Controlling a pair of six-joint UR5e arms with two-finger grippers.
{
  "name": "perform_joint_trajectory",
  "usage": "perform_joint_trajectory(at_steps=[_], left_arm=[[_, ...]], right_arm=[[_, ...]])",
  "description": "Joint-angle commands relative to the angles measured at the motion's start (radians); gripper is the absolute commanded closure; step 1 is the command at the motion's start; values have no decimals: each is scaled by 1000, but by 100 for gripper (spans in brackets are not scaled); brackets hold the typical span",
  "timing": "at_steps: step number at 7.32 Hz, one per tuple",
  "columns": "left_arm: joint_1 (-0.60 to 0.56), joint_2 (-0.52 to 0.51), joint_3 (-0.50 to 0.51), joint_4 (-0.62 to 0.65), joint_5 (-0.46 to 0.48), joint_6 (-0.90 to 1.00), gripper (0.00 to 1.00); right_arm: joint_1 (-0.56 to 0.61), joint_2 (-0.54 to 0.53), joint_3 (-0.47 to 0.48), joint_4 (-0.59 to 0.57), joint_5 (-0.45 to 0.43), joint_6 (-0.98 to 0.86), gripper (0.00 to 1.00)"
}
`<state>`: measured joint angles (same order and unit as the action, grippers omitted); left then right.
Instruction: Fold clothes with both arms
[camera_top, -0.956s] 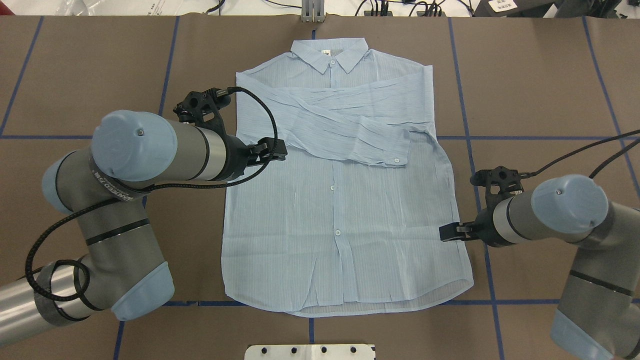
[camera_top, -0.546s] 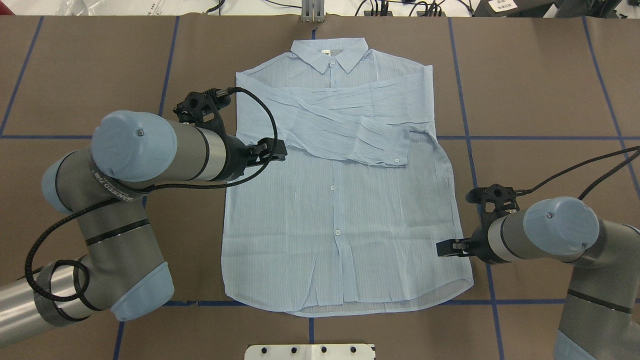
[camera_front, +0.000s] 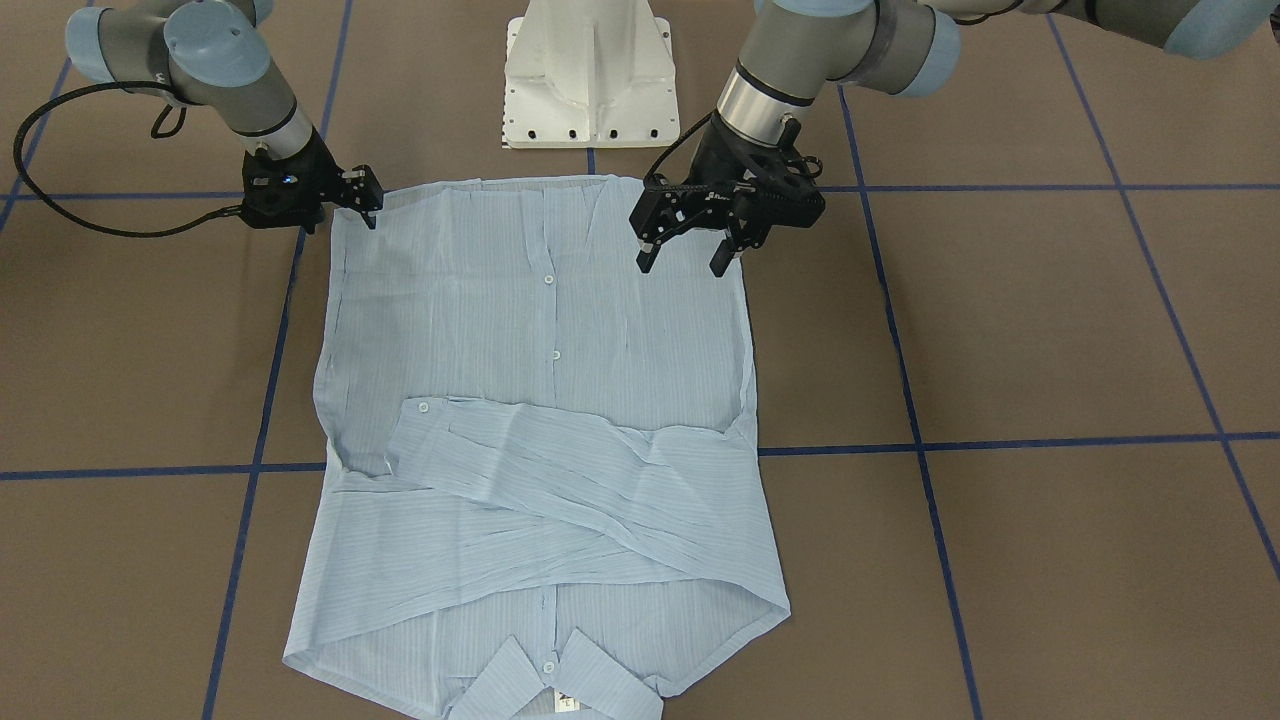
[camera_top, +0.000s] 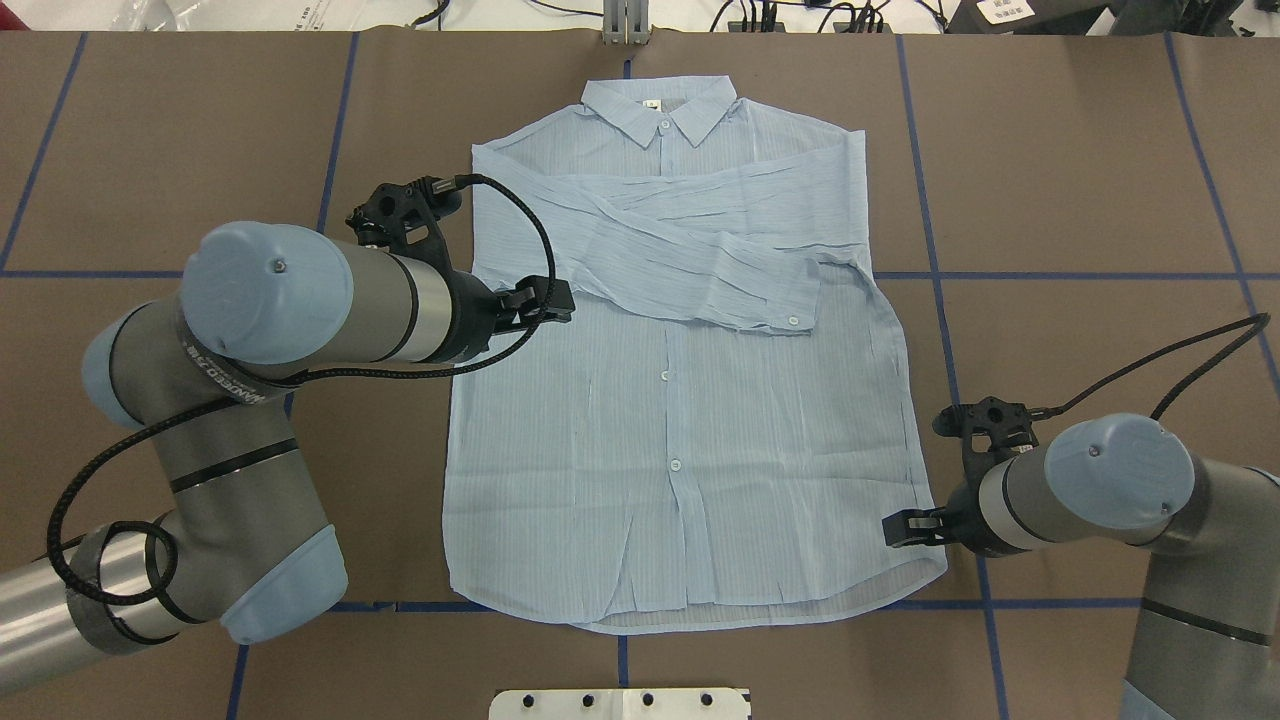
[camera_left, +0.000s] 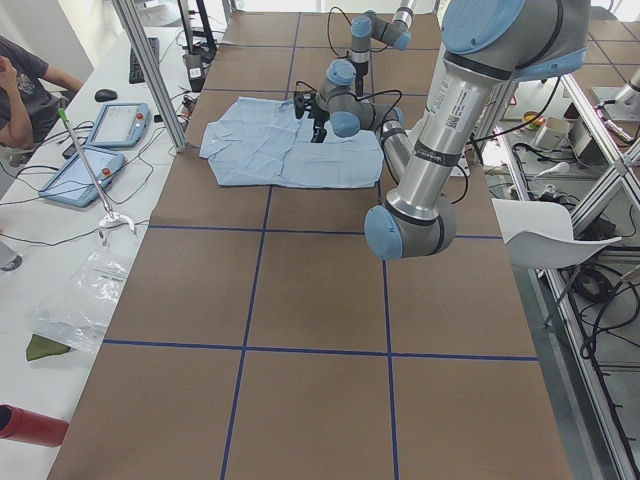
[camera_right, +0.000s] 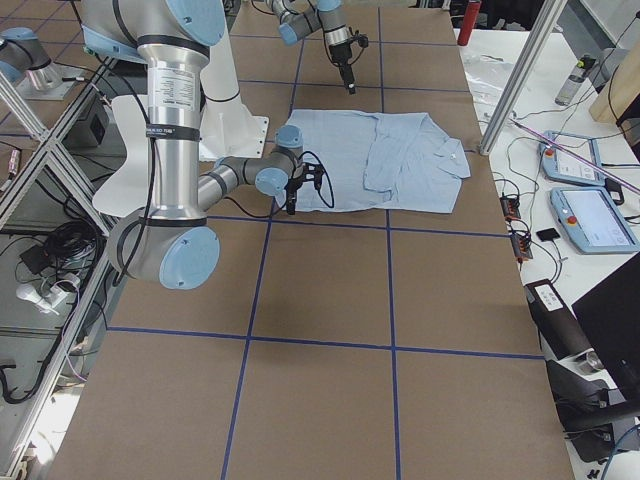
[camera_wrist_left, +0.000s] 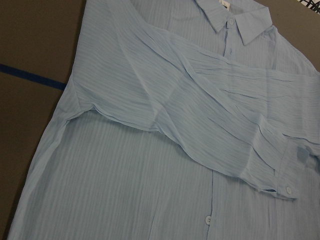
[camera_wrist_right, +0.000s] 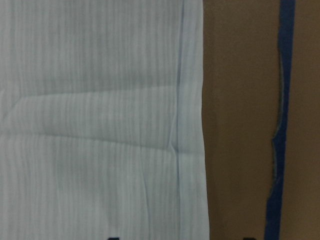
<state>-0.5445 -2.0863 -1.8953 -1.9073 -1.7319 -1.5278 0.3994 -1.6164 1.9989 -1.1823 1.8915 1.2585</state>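
Step in hand: positioning for a grasp. The sleeves (camera_top: 700, 265) already lie crossed over the chest, so I judge the body fold to be next.

Shirt (camera_top: 680, 450) location: flat on the brown table (camera_top: 1100, 200), front up, collar (camera_top: 660, 108) at the far edge from my base, hem (camera_top: 700, 612) nearest to it.

Right gripper (camera_top: 893, 531): low over the shirt's right side edge, just above the hem corner. Its wrist view shows the two fingertips set wide, one over the fabric and one over the bare table, gripping nothing.

Left gripper (camera_front: 682, 262): above the shirt's left side, jaws wide apart and empty, apparently clear of the cloth.

Next move, as I judge it: keep the left gripper still, lower the right one until one finger slides under the edge, then close it.

Shirt condition: thin, pale blue, finely striped, slightly translucent; light creases near the hem; small white buttons (camera_top: 674, 464) down the middle; the cloth should bunch easily if pinched unevenly
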Motion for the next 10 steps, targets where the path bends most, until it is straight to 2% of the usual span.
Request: perform_joint_trajectory(at_steps=[1, 5, 10], left_arm=[[0, 2, -1, 2, 2, 0, 3], [0, 0, -1, 1, 2, 0, 4], [1, 3, -1, 1, 2, 0, 5]], right_arm=[[-2, -2, -3, -5, 26, -1, 23], [-1, -3, -20, -8, 32, -1, 37], [1, -20, -11, -7, 57, 1, 39]])
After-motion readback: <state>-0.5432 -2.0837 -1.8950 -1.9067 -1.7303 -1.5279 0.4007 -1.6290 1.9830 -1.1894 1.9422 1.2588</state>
